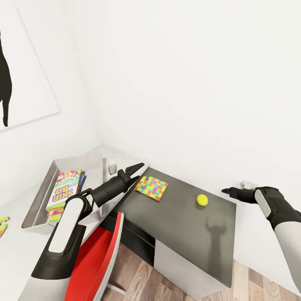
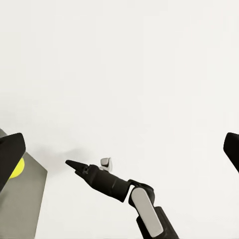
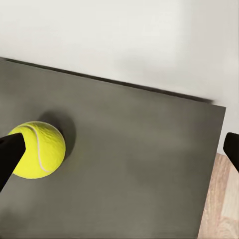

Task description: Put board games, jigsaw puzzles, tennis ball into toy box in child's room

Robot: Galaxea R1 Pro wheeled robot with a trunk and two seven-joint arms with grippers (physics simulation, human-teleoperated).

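A small yellow-green tennis ball [image 1: 202,200] sits alone on the dark grey tabletop [image 1: 179,225], at about 3 o'clock from a multicolour jigsaw puzzle [image 1: 151,187] lying flat near the tabletop's back edge. In the right wrist view the ball [image 3: 39,149] lies on the dark surface just beside one dark fingertip, with bare grey tabletop [image 3: 134,169] spreading away from it to the far edge and a strip of wood floor [image 3: 221,204] past the corner.

The right claw [image 1: 234,192] hovers off the tabletop's right edge, at 3 o'clock from the ball and apart from it, fingers spread wide and holding nothing. The left claw [image 1: 136,171] hangs above the seam where the dark top meets the light grey tabletop [image 1: 25,246], at about 10 o'clock from the puzzle, also spread and empty; the left wrist view looks across to the right claw [image 2: 74,165] against the white wall.

At 9 o'clock from the left claw stands the light grey toy box [image 1: 42,196], holding a red-green-yellow Skip-Bo game box [image 1: 63,189] atop other boxes. A second puzzle [image 1: 3,223] peeks in at the frame's left edge. A red chair [image 1: 96,259] is tucked beneath the tabletop, below the left arm. A black silhouette print [image 1: 6,83] hangs on the white wall [image 1: 188,83].
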